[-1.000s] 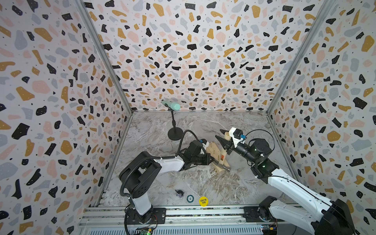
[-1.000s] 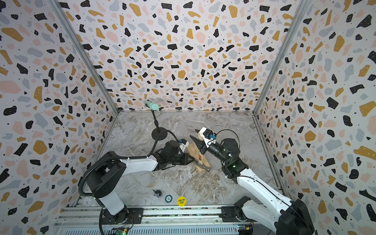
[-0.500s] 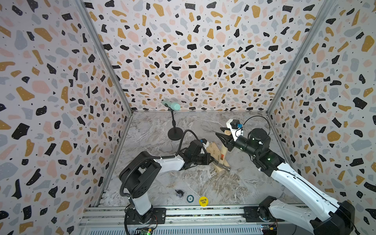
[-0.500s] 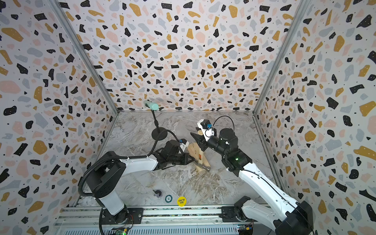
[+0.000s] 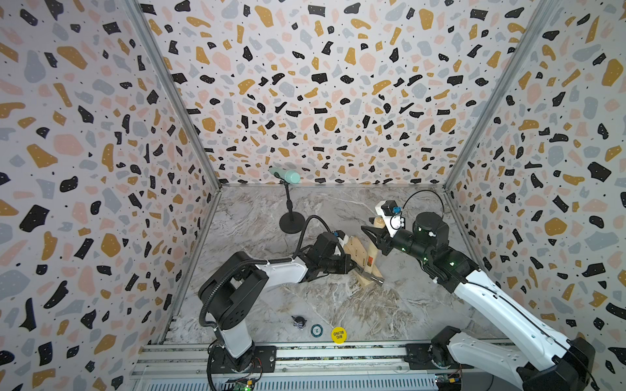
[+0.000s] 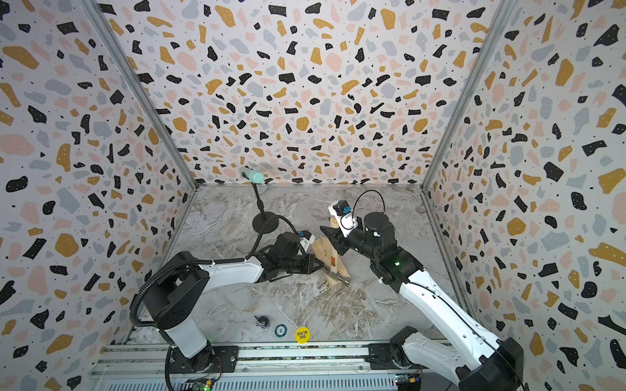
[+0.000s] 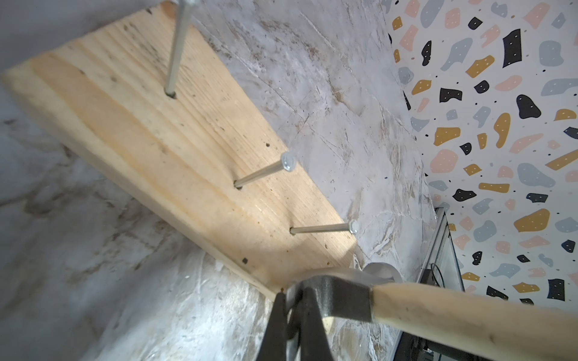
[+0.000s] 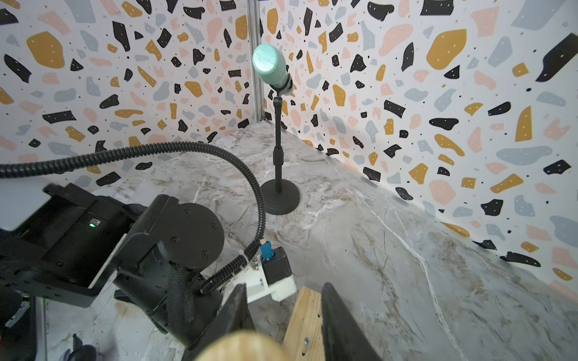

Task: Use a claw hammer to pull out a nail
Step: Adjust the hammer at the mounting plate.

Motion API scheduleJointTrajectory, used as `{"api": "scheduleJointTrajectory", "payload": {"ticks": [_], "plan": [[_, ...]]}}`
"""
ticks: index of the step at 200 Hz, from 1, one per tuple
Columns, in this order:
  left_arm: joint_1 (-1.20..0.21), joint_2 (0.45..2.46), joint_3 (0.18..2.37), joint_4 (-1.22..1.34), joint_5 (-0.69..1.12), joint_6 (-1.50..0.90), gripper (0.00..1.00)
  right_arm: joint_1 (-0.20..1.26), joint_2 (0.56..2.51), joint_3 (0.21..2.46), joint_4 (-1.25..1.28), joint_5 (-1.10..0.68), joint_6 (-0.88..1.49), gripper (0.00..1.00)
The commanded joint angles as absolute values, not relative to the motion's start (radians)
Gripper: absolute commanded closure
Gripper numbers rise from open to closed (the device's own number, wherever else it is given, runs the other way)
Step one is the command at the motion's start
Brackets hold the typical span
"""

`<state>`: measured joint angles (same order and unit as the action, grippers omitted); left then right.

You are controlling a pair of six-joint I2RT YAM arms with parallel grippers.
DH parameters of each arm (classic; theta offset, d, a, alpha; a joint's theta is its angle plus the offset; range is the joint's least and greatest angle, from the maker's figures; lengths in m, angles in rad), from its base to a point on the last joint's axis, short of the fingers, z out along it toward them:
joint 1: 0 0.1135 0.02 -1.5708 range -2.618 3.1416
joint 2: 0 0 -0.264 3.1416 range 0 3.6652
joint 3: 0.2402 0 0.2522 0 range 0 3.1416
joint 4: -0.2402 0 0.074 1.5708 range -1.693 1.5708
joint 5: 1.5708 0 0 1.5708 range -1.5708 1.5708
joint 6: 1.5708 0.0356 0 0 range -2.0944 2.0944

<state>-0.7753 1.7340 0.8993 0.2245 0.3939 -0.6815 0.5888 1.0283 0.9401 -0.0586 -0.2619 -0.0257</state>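
Note:
The claw hammer point(image 5: 370, 259) leans over the pale wood block point(image 5: 355, 250), its steel head point(image 7: 341, 300) resting at the block's near end. My right gripper point(image 8: 284, 286) is part open around the top of the wooden handle point(image 8: 240, 347), which reaches high toward the back. My left gripper point(image 7: 292, 292) is shut, its tips pinching the claw of the hammer head. Three nails stick out of the block. The nail point(image 7: 322, 228) closest to the head stands apart from it. Both top views show the hammer point(image 6: 333, 260) and block point(image 6: 321, 248) between my arms.
A microphone stand point(image 5: 291, 221) is behind the block, near the back wall. A yellow disc point(image 5: 338, 334), a green chip point(image 5: 316, 330) and a small dark object point(image 5: 299, 321) lie by the front rail. Speckled walls close in on three sides.
My right arm has turned its gripper nearly in place. The hammer head, the block and my left arm have stayed put.

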Motion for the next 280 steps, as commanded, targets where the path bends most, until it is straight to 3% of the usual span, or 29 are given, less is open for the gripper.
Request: {"api": "scheduleJointTrajectory", "payload": {"ticks": [1,280], "plan": [[-0.778,1.746,0.923,0.202,0.379,-0.629,1.00,0.591,1.021,0.980,-0.102,-0.241,-0.034,0.60],[-0.770,1.760,0.923,0.189,0.377,-0.618,1.00,0.606,1.062,1.074,-0.273,-0.224,-0.089,0.64]]}}
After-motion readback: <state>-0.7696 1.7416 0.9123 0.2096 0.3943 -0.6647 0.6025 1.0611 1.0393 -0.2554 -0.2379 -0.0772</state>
